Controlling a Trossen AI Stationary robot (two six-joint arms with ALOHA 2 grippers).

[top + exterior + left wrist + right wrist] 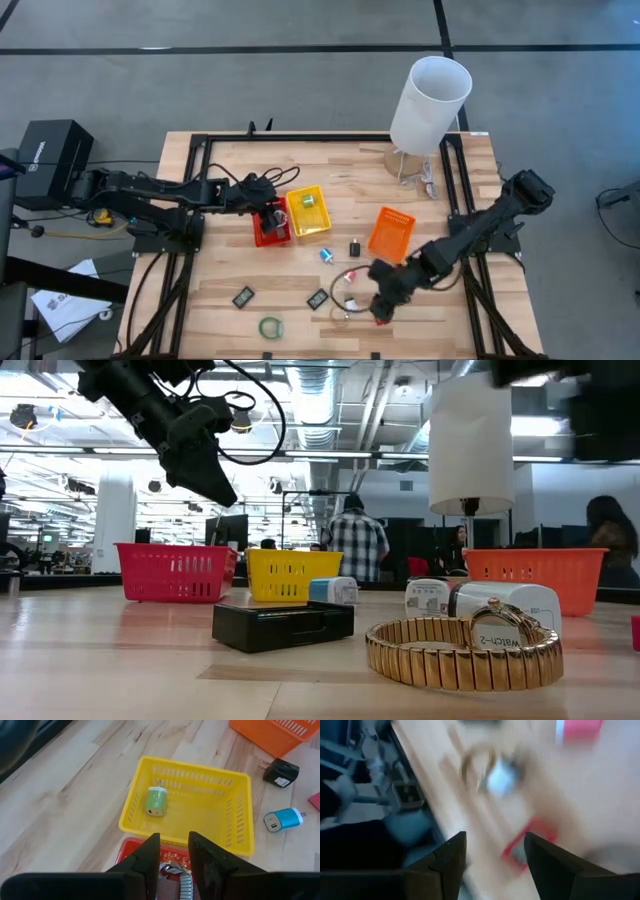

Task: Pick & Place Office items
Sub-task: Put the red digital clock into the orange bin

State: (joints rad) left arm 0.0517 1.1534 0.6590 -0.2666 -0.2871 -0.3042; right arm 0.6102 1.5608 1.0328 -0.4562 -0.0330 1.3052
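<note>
The office items lie scattered on the wooden table: a gold watch band (465, 652), a black block (283, 625), a blue charger (327, 255), a black charger (355, 247), a green ring (271, 326) and a red piece (527, 845). My left gripper (174, 851) hangs open by a narrow gap over the red tray (272, 234). A silver watch (172, 869) shows through that gap, lying in the tray below. A green charger (156, 801) rests in the yellow tray (235, 827). My right gripper (383, 302) stands open above the red piece near the front edge.
An orange tray (391, 232) sits right of centre. A tall white cylinder (430, 103) stands at the back right. Black frame rails (195, 185) run along both table sides. Two more black items (243, 296) lie toward the front left. People stand in the room behind.
</note>
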